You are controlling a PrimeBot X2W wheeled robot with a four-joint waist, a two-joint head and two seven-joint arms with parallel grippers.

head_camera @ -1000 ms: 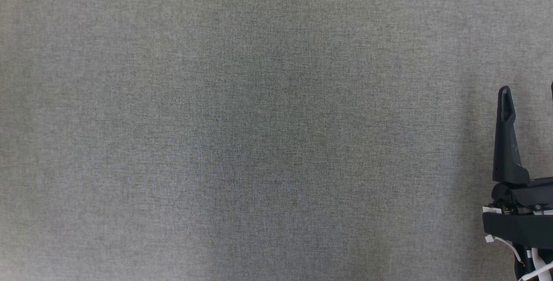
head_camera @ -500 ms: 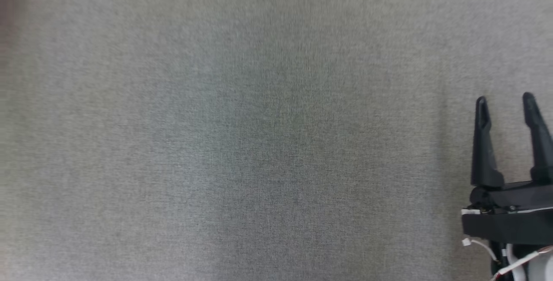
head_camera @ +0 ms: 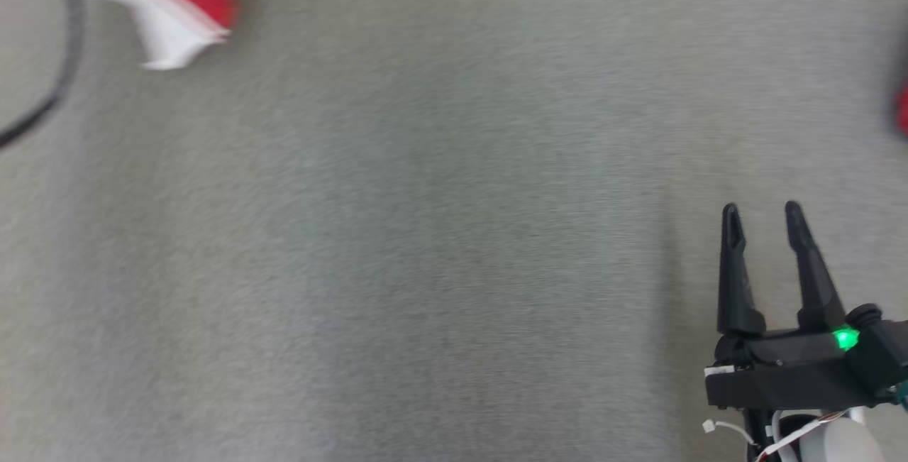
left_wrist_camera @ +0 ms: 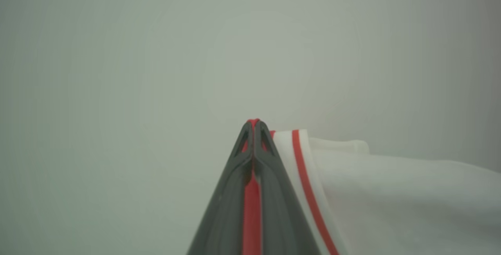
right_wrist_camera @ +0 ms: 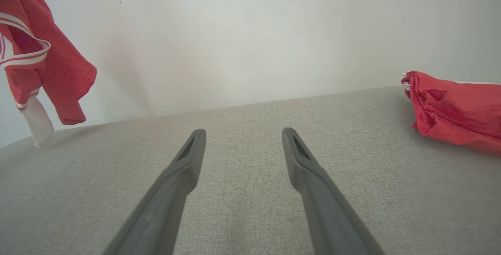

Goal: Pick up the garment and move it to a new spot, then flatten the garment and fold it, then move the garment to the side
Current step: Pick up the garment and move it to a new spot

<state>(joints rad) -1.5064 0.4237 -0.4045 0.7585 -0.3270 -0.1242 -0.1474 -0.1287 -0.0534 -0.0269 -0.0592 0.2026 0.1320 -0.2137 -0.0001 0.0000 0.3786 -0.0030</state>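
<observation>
The garment [head_camera: 177, 1] is red with white striped trim and shows blurred at the top left of the head view. In the right wrist view the garment [right_wrist_camera: 47, 63] hangs in the air at the far left, above the grey fabric surface [right_wrist_camera: 250, 208]. My left gripper [left_wrist_camera: 253, 123] is shut on a red fold of it, with white red-striped cloth [left_wrist_camera: 391, 200] draped to the right of the fingers. My right gripper [head_camera: 762, 213] stands open and holds nothing at the lower right, well apart from the garment; its fingers [right_wrist_camera: 188, 161] point over bare surface.
A second crumpled red cloth [right_wrist_camera: 454, 110] lies on the surface at the right, seen as a red blur [head_camera: 901, 111] at the head view's right edge. A dark curved cable [head_camera: 57, 93] crosses the far left. A pale wall [right_wrist_camera: 250, 31] rises behind the surface.
The head camera has shifted, bringing the garment in at the top left and the red cloth at the right edge. The right gripper now shows both fingers, lower and further left in the picture.
</observation>
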